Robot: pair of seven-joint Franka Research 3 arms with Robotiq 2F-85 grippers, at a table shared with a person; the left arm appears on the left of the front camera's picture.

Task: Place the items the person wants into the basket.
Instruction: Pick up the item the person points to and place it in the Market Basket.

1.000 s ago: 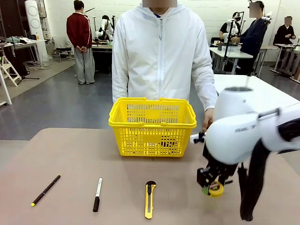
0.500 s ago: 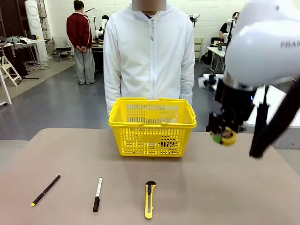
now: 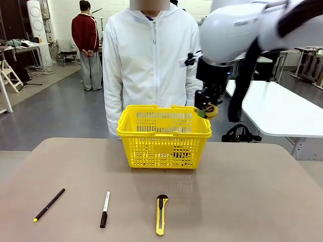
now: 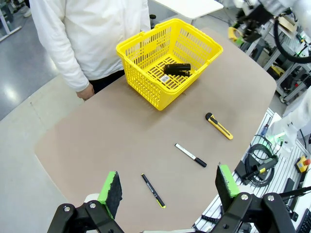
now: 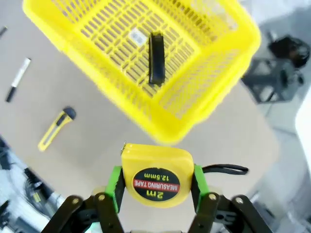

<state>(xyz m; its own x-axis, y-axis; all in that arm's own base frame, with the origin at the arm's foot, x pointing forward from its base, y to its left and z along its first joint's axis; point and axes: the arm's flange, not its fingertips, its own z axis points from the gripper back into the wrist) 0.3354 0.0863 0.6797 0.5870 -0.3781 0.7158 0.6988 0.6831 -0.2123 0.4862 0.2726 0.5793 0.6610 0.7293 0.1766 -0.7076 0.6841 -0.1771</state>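
Right hand point(image 3: 206, 112), clamped on the yellow tape measure point(image 5: 156, 180), should centre over the yellow lattice basket point(image 3: 161, 151) before releasing.

White arm point(image 3: 237, 25), black cable point(image 3: 241, 83), green-padded fingers point(image 5: 115, 187)

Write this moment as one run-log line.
right gripper: shut on tape measure, airborne by basket rim | left gripper: open | pen: on table
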